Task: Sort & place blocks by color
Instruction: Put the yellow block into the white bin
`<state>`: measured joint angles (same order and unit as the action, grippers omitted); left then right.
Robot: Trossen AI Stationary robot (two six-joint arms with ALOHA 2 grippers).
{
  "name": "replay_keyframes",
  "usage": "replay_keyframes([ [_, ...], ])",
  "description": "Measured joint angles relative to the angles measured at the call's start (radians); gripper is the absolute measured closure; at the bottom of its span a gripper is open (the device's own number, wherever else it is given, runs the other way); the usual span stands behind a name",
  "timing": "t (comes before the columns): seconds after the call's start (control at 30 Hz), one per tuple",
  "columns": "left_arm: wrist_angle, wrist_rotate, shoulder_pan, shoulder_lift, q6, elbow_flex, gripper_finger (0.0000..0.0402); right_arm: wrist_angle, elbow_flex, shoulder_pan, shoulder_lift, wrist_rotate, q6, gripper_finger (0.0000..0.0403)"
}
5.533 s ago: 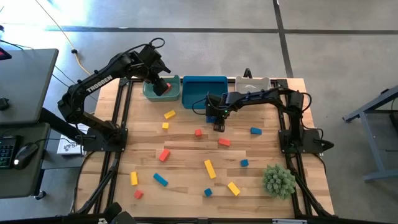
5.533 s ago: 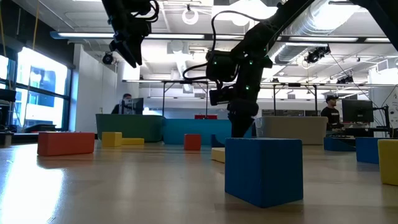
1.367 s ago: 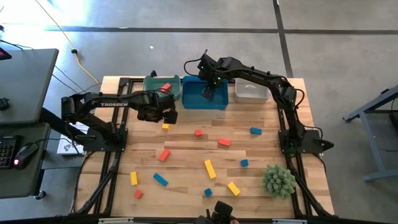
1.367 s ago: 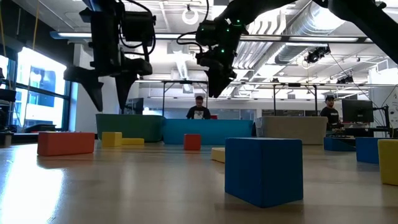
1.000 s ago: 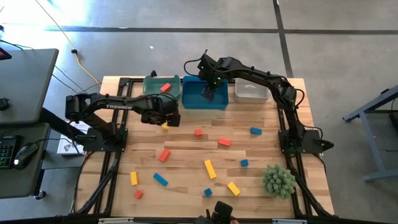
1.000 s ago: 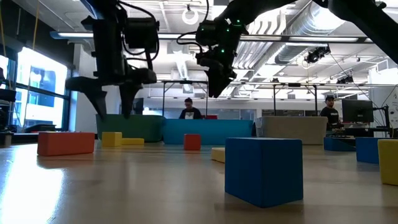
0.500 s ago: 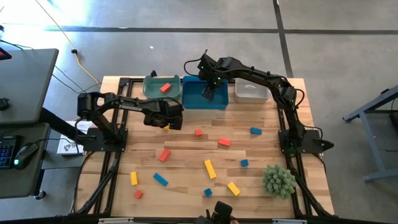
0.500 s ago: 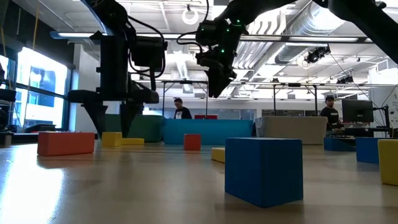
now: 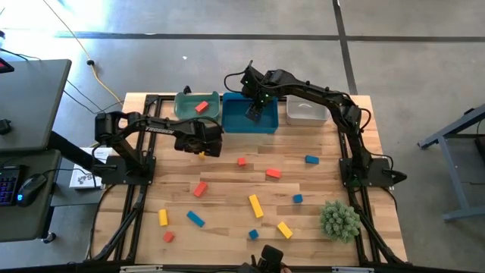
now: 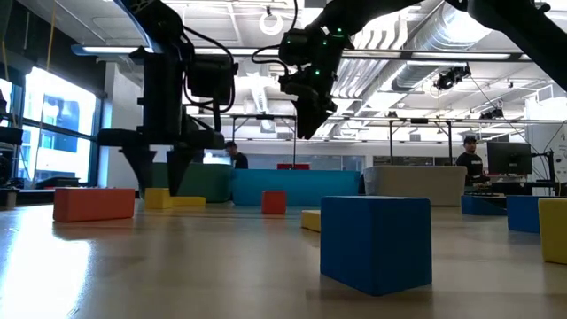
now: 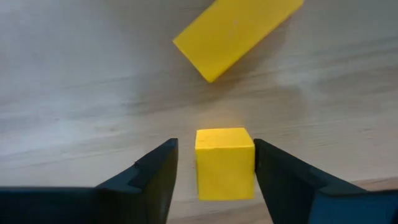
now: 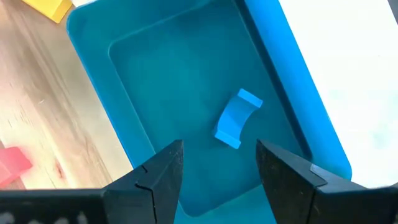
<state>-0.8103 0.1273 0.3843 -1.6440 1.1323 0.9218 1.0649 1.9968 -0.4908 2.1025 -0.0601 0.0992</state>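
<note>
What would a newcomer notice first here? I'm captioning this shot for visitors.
The left gripper brackets a small yellow cube on the wooden table, a yellow bar lying just beyond it. The right gripper hangs open over the blue plastic bin, where a blue arch-shaped block lies.

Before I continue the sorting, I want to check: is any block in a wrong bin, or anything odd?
Nothing stands out. The green bin holds one red block, the blue bin one blue block. Other blocks lie loose on the table, unsorted.
</note>
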Motion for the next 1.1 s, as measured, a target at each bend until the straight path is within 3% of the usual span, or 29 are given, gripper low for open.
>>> replay_keyframes([
  [0.23,-0.002,-0.018,0.009,-0.009,-0.044,0.000,0.0246,0.000,0.000,0.000,0.000,0.000,0.006,0.0213],
  [0.43,-0.006,-0.072,0.008,-0.062,-0.049,0.000,0.0252,0.000,0.000,0.000,0.000,0.000,0.006,0.0213],
  [0.7,-0.004,-0.067,0.008,-0.087,-0.100,0.003,0.0261,0.000,0.000,0.000,0.000,0.000,0.006,0.0213],
  [0.97,-0.003,-0.082,0.009,-0.080,-0.246,0.003,0.0292,0.000,0.000,0.000,0.000,0.003,0.006,0.0213],
  [1.1,0.019,-0.131,0.009,-0.043,-0.311,-0.003,0.0292,0.001,0.000,0.000,0.000,0.066,0.005,0.0213],
])
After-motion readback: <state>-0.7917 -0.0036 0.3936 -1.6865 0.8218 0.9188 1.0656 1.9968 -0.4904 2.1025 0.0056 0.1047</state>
